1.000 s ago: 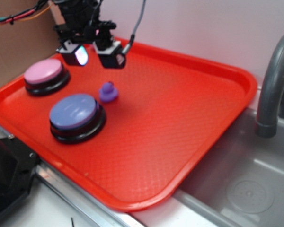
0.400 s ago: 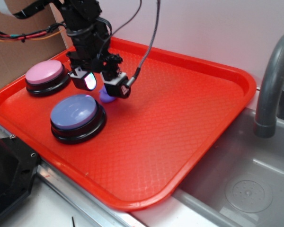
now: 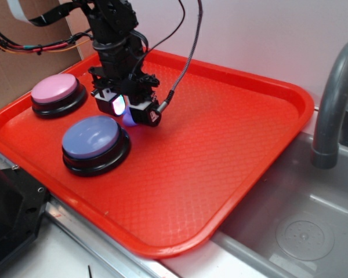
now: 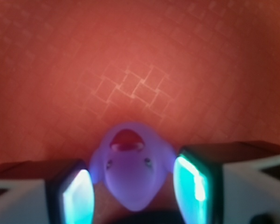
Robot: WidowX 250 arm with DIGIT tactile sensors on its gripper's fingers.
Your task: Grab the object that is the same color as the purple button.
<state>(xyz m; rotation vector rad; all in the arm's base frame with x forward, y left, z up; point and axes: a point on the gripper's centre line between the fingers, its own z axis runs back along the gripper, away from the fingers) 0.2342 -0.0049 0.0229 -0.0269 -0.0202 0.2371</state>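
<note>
The claw is down low on the red tray with the little purple duck sitting right between its two fingers. The fingers are still apart – a small gap shows on each side of the duck, so nothing is squeezed. From the side, only a bit of the duck peeks out. The purple button sits near the duck at about 7 o'clock – the pink button is at 10 o'clock
</note>
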